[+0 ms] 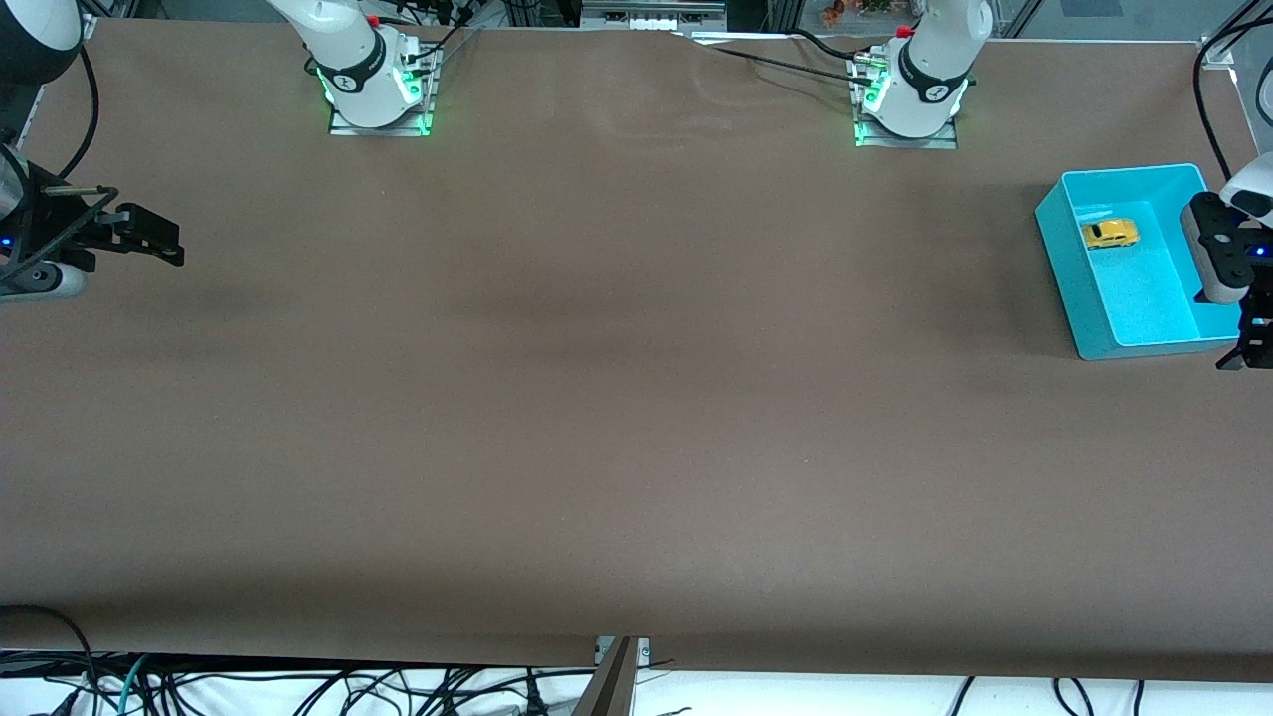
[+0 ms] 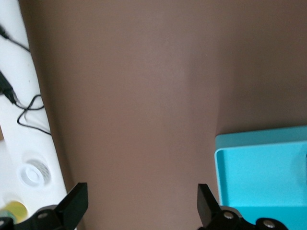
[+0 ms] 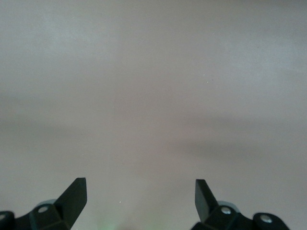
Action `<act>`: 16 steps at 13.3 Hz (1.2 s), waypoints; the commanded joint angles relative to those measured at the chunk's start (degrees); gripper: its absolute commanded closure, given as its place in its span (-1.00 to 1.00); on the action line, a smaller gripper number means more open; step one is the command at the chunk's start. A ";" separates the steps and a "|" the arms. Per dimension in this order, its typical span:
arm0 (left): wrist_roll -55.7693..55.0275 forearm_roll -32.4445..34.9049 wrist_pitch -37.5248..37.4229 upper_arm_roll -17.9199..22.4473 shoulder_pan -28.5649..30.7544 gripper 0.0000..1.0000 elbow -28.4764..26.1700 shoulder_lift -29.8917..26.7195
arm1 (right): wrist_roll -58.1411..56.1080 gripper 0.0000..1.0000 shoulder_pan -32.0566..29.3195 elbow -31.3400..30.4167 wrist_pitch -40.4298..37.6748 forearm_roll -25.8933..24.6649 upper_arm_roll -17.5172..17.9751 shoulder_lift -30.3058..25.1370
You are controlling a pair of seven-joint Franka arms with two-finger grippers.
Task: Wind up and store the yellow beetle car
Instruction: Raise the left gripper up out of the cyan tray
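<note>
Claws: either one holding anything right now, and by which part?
Nothing is held. The left claw is open and empty beside the teal bin; the yellow beetle car lies loose in the bin. The right claw waits open over bare table.

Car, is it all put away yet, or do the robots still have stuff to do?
It looks put away: the car sits inside the blue bin at the left arm's end of the table. Nothing is in hand: the left gripper is open and empty beside the bin, and the right gripper waits open over bare table at its own end. Nothing obvious is left. Whether the car was wound can't be seen.
</note>
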 commanded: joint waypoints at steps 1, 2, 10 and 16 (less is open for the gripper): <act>-14.75 -1.01 -3.93 0.29 -1.37 -1.00 0.28 -1.86 | 1.02 -1.00 -0.18 0.98 -1.05 0.59 0.18 -0.04; -20.90 -1.10 -6.29 0.02 -1.90 -1.00 0.54 -2.22 | 1.02 -1.00 -0.18 0.98 -1.05 0.59 0.18 -0.04; -76.20 -5.75 -27.83 -5.16 -5.69 -1.00 9.24 -2.13 | 2.69 -1.00 -0.18 0.98 -1.05 1.20 0.18 -0.04; -97.78 -12.25 -38.48 -4.64 -5.86 -1.00 11.87 -2.13 | 2.69 -1.00 -0.27 0.98 -1.05 1.12 0.09 -0.04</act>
